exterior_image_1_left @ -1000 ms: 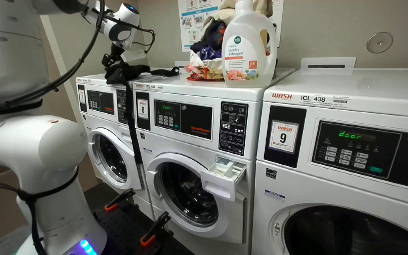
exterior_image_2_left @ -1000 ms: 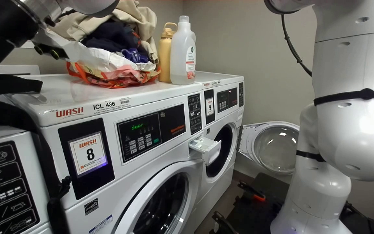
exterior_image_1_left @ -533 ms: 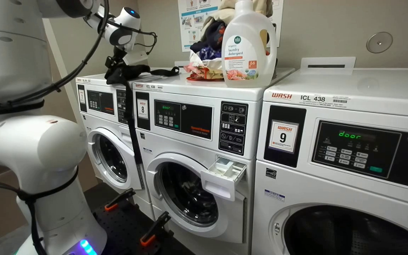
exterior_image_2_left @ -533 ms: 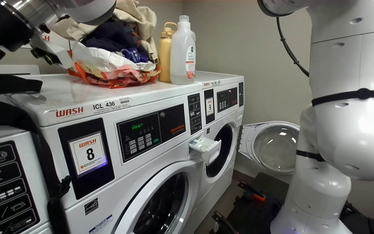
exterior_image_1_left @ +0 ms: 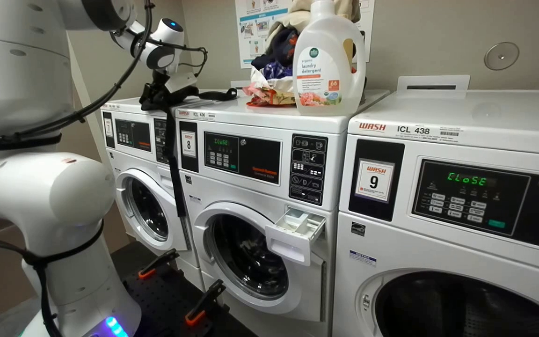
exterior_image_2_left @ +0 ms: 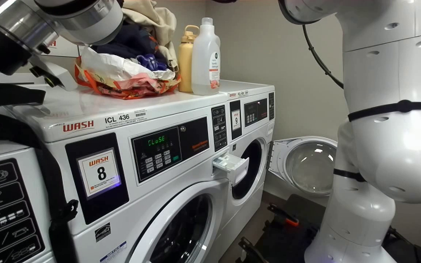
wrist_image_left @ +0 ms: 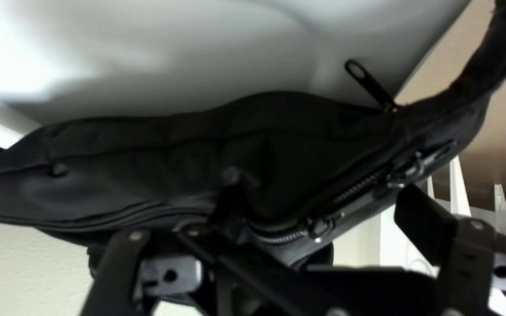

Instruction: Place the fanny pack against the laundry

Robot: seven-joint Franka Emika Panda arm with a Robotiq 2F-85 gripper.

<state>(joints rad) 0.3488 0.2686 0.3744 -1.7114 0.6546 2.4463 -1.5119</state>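
Note:
The black fanny pack [exterior_image_1_left: 176, 96] lies on top of the washers, over the gap between washers 7 and 8. Its strap [exterior_image_2_left: 51, 175] hangs down the front. In the wrist view the pack [wrist_image_left: 279, 158] spans the picture, with zippers facing the jaws. My gripper [wrist_image_left: 323, 206] is open, its fingers wide apart. One finger overlaps the pack; the other is at its edge, with a bright gap between. In an exterior view the gripper [exterior_image_1_left: 156, 89] merges with the black pack, and its fingertips are hard to make out. The laundry [exterior_image_2_left: 130, 40] is piled in a bag on washer 8.
A detergent bottle [exterior_image_1_left: 328, 65] and a yellow bottle [exterior_image_2_left: 186, 62] stand beside the laundry bag [exterior_image_2_left: 122, 76]. A detergent drawer [exterior_image_1_left: 295, 234] sticks out of washer 8. A round washer door [exterior_image_2_left: 311, 166] stands open. Clamps [exterior_image_1_left: 206, 302] sit on the robot's black base.
The arm and gripper have moved lower, down to the fanny pack. The pack has barely shifted; the end of its hanging strap moved slightly. The washer displays changed from "door" to "close".

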